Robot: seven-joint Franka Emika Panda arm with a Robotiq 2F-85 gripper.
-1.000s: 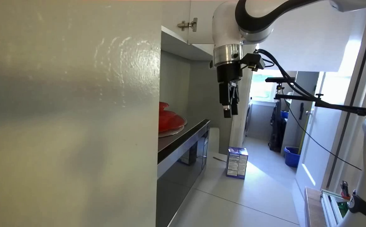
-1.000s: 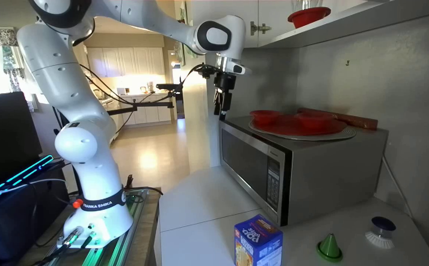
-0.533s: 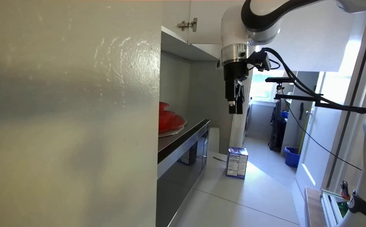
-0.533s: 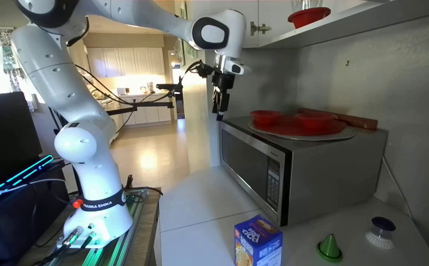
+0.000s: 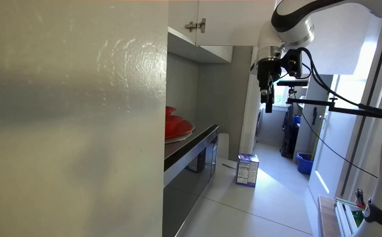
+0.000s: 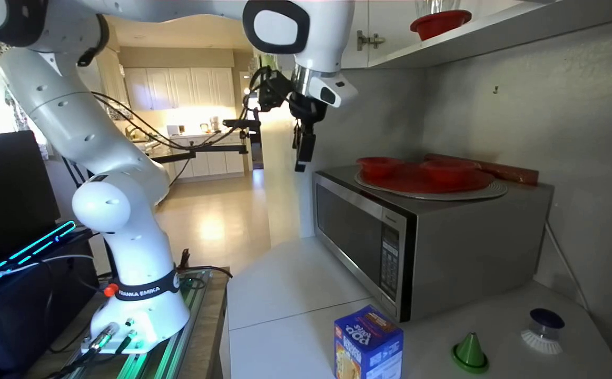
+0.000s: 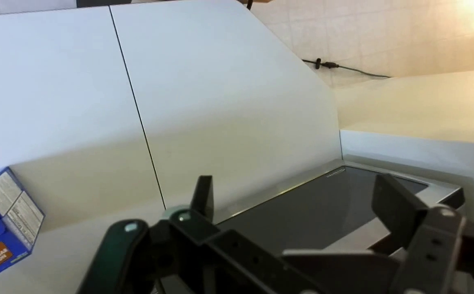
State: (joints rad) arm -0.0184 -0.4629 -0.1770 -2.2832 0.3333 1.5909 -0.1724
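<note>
My black gripper (image 7: 296,194) hangs in the air, pointing down, its fingers wide apart with nothing between them. It is nearest to the silver microwave (image 6: 358,231), standing off its front upper edge without touching. Below the jaws, the microwave's dark door (image 7: 302,208) shows in the wrist view. In both exterior views the gripper (image 5: 267,102) is above counter height. On the microwave lie red dishes (image 6: 416,176) over a round grey tray (image 6: 443,197). A blue box (image 6: 369,342) stands upright on the white counter (image 6: 279,284).
A green cone (image 6: 470,353) and a brush (image 6: 544,331) stand beside the microwave. A reddish roll (image 6: 506,169) lies at its back. Overhead is a shelf (image 6: 474,45) with a red pot (image 6: 441,23). A camera bar (image 5: 348,110) juts out near the arm.
The arm has swung away from the microwave's top edge, carrying the gripper outward over the counter and slightly up. Its jaws have stayed open. The box and dishes have not moved.
</note>
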